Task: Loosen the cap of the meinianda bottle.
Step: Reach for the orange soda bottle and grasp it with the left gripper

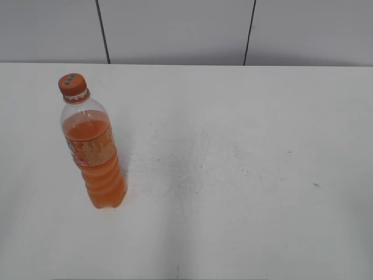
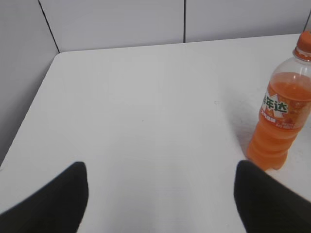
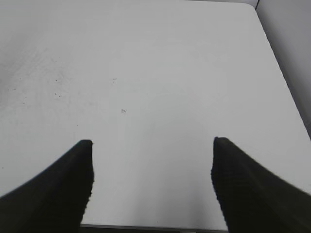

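Note:
The meinianda bottle (image 1: 93,157) stands upright on the left part of the white table (image 1: 233,175). It is clear plastic with orange drink and an orange-and-white label. Its orange cap (image 1: 72,84) sits on top. In the left wrist view the bottle (image 2: 282,121) stands at the far right, its cap (image 2: 304,42) cut by the frame edge. My left gripper (image 2: 160,170) is open and empty, above bare table to the left of the bottle. My right gripper (image 3: 151,143) is open and empty near the table's front edge. Neither gripper shows in the exterior view.
A grey panelled wall (image 1: 175,29) runs behind the table. The table's left edge and rounded corner (image 2: 56,56) show in the left wrist view, its right edge (image 3: 282,77) in the right wrist view. Small dark specks (image 1: 192,169) mark the tabletop.

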### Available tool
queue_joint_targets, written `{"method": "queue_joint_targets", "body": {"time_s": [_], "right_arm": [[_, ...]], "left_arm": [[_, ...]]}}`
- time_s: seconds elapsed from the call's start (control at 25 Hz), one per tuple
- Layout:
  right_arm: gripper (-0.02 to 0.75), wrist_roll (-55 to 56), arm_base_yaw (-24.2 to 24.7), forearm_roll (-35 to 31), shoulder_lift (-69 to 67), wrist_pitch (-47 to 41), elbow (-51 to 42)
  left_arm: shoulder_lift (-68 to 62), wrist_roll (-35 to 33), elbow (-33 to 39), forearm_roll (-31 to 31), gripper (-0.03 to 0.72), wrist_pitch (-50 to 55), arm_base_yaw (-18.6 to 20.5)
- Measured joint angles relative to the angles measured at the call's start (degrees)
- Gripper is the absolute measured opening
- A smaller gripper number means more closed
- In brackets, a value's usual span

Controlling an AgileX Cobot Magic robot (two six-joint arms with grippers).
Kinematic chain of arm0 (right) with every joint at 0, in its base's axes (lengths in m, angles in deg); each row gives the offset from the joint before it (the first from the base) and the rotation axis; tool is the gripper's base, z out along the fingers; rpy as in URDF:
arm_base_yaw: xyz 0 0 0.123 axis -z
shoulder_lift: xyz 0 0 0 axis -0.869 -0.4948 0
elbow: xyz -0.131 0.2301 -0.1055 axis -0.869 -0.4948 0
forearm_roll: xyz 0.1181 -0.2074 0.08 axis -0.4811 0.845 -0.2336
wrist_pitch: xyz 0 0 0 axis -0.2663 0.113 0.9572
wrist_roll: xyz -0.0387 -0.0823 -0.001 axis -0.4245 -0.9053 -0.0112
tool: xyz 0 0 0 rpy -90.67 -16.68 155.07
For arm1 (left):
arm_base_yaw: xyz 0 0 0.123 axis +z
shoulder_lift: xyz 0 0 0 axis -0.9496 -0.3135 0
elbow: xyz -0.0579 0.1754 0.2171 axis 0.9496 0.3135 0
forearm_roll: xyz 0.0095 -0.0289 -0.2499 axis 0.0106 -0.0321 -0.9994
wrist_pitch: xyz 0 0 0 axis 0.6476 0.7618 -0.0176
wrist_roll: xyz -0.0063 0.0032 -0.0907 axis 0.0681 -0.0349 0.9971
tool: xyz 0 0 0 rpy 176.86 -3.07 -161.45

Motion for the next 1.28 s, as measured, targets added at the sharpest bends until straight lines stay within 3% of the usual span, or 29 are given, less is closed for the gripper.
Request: {"method": "queue_joint_targets", "body": {"time_s": [1.28], "right_arm": [[0.565,0.1,0.0,-0.1,0.0,0.1,0.0]], "left_arm": [[0.0,0.0,0.0,0.0,0.561,0.0,0.0]]}}
